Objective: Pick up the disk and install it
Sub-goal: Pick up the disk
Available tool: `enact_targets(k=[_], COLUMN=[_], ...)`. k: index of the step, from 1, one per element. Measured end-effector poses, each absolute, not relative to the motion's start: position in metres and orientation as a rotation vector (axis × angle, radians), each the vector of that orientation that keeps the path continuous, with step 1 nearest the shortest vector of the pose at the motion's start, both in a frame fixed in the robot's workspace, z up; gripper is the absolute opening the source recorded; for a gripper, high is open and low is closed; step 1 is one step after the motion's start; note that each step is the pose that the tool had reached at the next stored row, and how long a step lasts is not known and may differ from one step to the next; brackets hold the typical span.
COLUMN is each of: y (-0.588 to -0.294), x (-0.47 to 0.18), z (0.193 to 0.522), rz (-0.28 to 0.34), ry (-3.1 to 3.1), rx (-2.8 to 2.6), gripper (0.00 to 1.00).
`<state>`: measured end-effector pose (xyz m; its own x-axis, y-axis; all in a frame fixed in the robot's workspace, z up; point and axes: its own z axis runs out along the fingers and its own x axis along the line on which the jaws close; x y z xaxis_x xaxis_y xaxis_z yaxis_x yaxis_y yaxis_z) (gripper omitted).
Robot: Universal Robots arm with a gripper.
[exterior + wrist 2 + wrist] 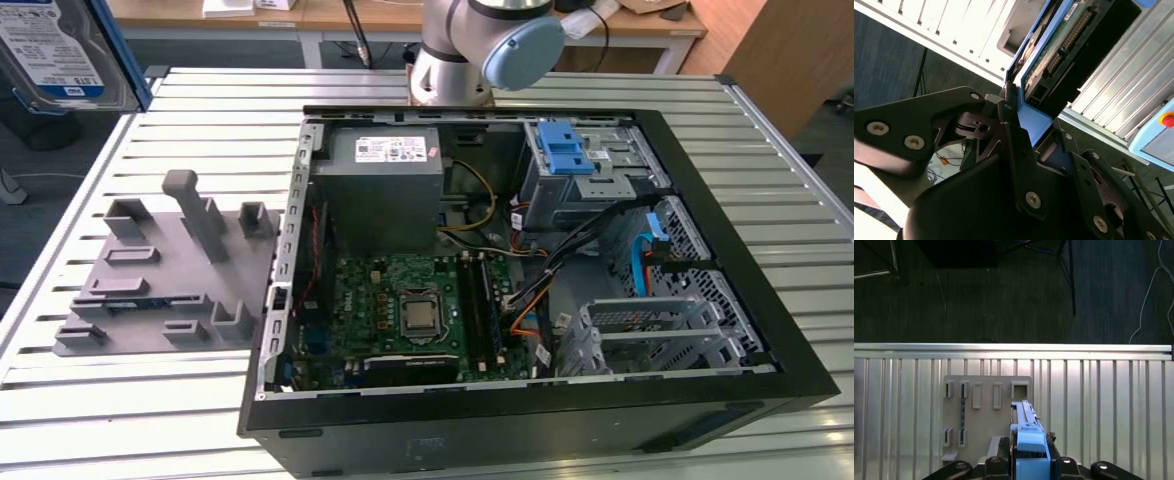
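Disk: the disk [1056,47] is off the table and hangs on edge in the air, clipped in its blue carrier frame [1032,122]. In the exterior view it shows high over the table's edge on the exterior view's left.
Claw: the gripper [1030,125] is pressed together on the carrier frame, with a dark finger [1013,135] against each side of the blue plastic.
Done: the pick-up looks complete. In the first wrist view the disk is above the grey fixture tray [986,415] and apart from it.
Left: the whole installation, as I judge it. The disk is well apart from the open computer case [534,440], and the metal drive cage [654,330] near the case's corner on the exterior view's right holds no disk that I can see.
Arm: the arm's base [461,50] stands at the table edge behind the case. The wrist reaches toward the exterior view's left and points down at the slatted table [1114,405].
Surroundings: the tray lies near the table's edge on the exterior view's left, just beside the case. Inside the case are the grey power supply [380,190] and the motherboard [414,310].
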<state>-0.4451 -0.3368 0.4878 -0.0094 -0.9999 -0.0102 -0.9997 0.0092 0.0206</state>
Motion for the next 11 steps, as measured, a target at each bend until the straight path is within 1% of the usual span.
enact_targets(k=[11], y=[-0.34], x=[-0.418], z=[0.488], rz=[-0.035], ry=[-2.226], rx=[2.205], gripper=[0.36])
